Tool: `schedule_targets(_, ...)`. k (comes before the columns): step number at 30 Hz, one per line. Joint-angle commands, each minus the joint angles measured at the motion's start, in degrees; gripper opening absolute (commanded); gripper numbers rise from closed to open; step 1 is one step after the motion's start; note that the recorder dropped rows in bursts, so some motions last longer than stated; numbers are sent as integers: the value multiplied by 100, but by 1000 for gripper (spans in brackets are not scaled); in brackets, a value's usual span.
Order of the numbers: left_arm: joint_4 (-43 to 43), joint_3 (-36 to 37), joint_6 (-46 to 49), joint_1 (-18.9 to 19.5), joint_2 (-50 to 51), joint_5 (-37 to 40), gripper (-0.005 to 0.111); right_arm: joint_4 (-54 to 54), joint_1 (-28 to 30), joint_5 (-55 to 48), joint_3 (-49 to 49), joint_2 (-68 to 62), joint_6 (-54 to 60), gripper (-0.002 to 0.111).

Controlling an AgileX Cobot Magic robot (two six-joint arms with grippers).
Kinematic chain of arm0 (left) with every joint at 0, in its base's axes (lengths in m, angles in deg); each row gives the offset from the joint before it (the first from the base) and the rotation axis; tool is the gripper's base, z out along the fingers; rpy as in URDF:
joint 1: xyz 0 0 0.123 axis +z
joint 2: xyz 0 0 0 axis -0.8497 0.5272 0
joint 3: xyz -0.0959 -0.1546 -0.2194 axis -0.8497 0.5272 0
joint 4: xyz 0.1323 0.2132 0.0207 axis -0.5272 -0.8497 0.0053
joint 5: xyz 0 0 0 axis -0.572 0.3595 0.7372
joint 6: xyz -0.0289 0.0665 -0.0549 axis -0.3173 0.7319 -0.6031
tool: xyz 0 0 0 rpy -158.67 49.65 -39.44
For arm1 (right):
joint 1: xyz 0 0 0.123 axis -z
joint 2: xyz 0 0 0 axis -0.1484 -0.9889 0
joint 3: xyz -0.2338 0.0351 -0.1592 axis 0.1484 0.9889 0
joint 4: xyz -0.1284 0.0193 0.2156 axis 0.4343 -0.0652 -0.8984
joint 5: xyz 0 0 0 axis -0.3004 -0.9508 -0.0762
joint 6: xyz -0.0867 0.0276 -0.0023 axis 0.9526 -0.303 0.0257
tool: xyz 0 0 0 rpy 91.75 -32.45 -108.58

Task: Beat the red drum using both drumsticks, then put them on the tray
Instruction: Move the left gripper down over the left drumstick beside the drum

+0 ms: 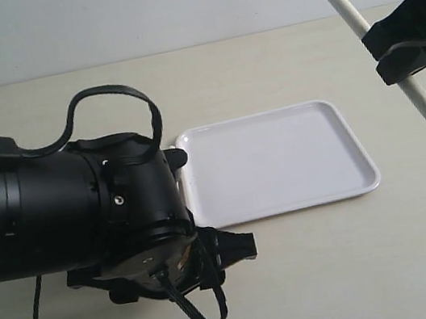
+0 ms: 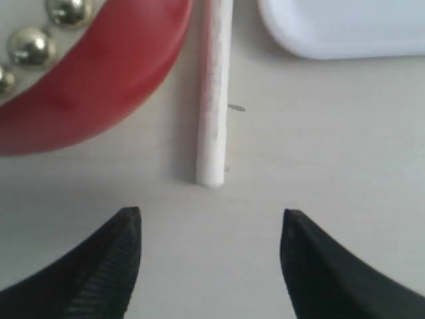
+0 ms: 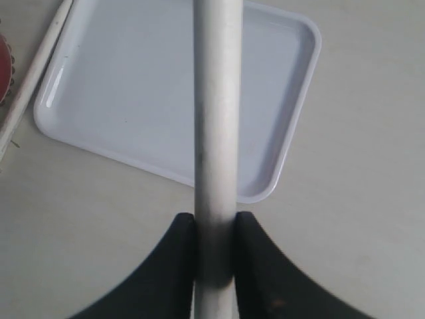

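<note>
My right gripper [image 3: 216, 219] is shut on one pale drumstick [image 1: 345, 10], held high at the right of the exterior view, above and to the right of the white tray [image 1: 271, 162], with its rounded tip up. The second drumstick [image 2: 214, 100] lies flat on the table between the red drum [image 2: 99, 86] and the tray's corner [image 2: 345, 26]. My left gripper [image 2: 211, 216] stands open just short of that stick's blunt end, with nothing between its fingers. In the exterior view the left arm [image 1: 124, 215] hides the drum.
The tray holds nothing. A black cable [image 1: 108, 95] loops over the left arm. Beige tabletop [image 1: 338, 269] surrounds the tray, with a pale wall behind it.
</note>
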Motion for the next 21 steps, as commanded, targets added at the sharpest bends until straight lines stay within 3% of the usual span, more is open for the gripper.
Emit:
schedule_targets(1, -57, 19, -98, 197, 80, -255, 60, -11, -12, 9, -43, 37, 63, 0)
schedule_targets(7, -4, 19, -74, 291, 219, -652, 60, -11, -12, 9, -43, 37, 100, 0)
schedule_targets(17, -230, 19, -56, 315, 546, -616, 60, -11, -12, -2, -43, 37, 114, 0)
schedule_targets(21, -216, 19, -67, 529, 546, -616, 59, -11, -12, -14, -43, 37, 114, 0)
